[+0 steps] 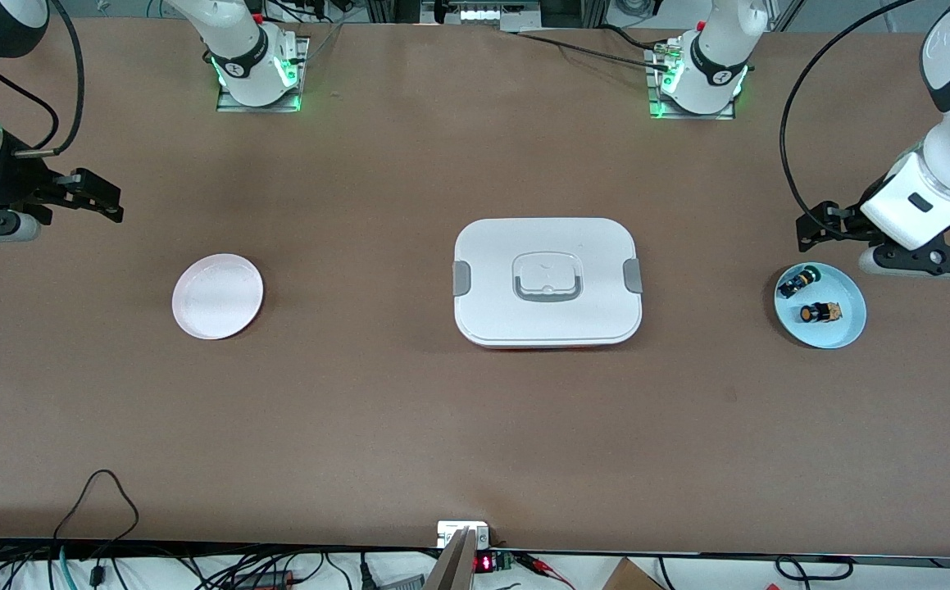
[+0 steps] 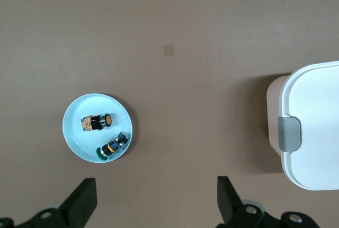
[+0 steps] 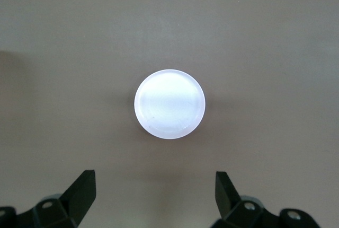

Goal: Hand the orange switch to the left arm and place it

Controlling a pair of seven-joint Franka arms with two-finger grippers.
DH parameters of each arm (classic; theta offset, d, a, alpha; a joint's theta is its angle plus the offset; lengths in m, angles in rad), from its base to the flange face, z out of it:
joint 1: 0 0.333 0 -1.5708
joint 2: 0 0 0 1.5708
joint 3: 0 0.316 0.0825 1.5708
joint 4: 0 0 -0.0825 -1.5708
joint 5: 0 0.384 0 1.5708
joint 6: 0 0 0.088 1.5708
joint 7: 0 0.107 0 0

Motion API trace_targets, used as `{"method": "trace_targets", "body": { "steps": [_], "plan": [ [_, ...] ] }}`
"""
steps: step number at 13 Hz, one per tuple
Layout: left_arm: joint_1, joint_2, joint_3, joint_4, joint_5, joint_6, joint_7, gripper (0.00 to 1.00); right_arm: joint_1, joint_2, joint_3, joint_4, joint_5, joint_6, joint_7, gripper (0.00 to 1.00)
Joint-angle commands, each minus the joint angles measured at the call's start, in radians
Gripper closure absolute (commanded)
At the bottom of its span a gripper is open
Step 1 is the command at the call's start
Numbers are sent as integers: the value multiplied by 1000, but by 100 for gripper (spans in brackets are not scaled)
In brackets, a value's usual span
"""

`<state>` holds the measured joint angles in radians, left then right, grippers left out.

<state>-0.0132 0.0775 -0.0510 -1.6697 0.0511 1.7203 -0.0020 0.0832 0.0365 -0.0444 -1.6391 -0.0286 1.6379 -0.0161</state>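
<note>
1. Nothing is grasped yet: the small black cylindrical switch with the orange cap (image 1: pixel 819 312) lies in a pale blue round dish (image 1: pixel 847 328) at the left arm's end of the brown counter (image 1: pixel 360 393).
2. Left hand (image 2: pixel 153 199) hovers near the dish, fingers apart and empty; the next move looks like a descent onto the orange-capped piece, not the green-tipped switch (image 1: pixel 797 281) beside it.
3. Right hand (image 3: pixel 153 196) waits, fingers apart, over a pale pink round plate (image 1: pixel 218 296).
4. Between dish and plate sits the large white plastic box with grey clips (image 1: pixel 547 282), so any handover probably must pass over or around it.
</note>
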Motion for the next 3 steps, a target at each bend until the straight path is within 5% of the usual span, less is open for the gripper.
{"method": "trace_targets", "body": {
  "steps": [1, 3],
  "plan": [
    [-5, 18, 5, 38, -14, -36, 17, 0, -2, -4, 3, 8, 7, -15, -15, 0],
    [-2, 18, 5, 38, -14, -36, 17, 0, -2, -4, 3, 10, 7, -15, -15, 0]
  ]
}}
